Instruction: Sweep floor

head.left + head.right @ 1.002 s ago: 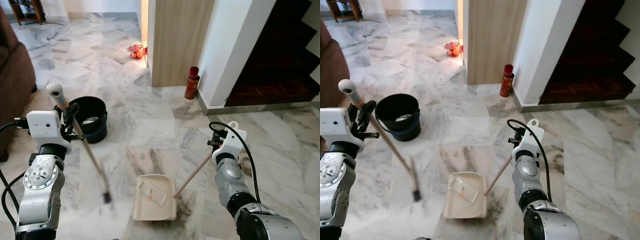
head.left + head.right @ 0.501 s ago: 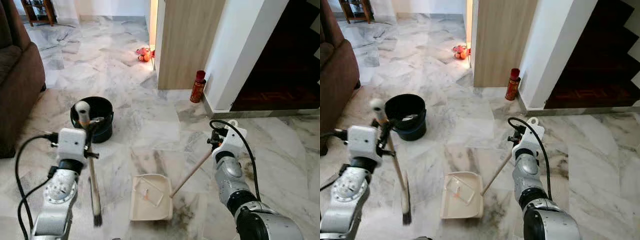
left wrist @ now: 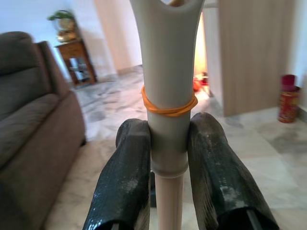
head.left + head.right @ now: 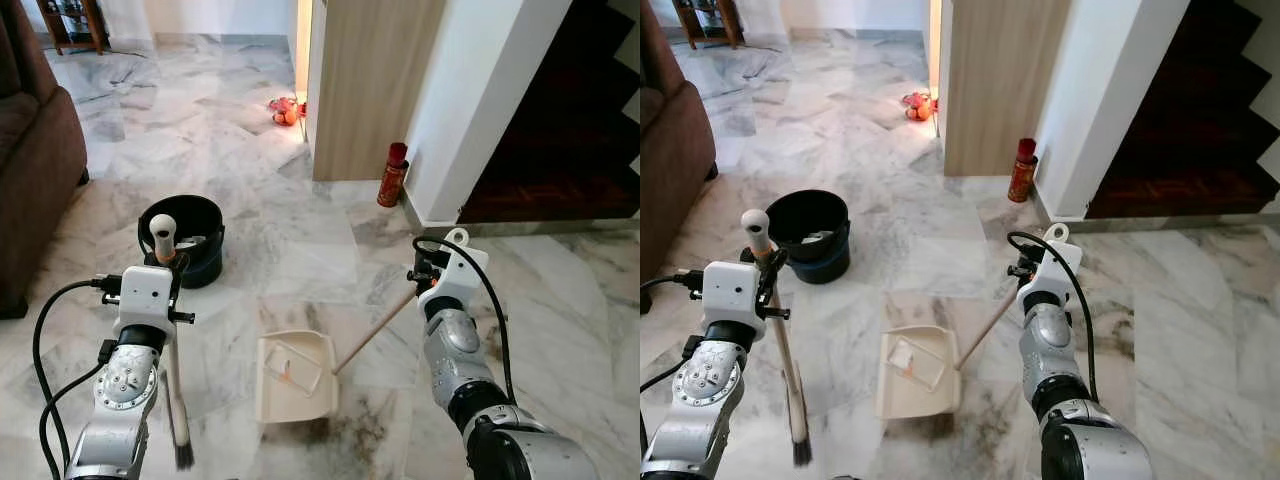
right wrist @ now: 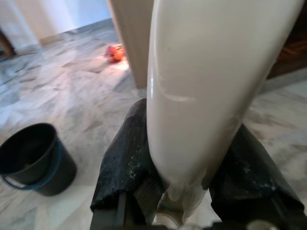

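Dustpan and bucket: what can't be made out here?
- Dustpan: clear piece with an orange speck inside, too small to identify, both eye views.
- Bucket: pale contents too small to identify; in the left eye view the broom handle covers part of its rim.

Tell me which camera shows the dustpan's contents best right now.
The left eye view: the dustpan is held open just above the floor with a clear wrapper inside. The right eye view shows the same. The right wrist view shows just its handle between the right gripper fingers.
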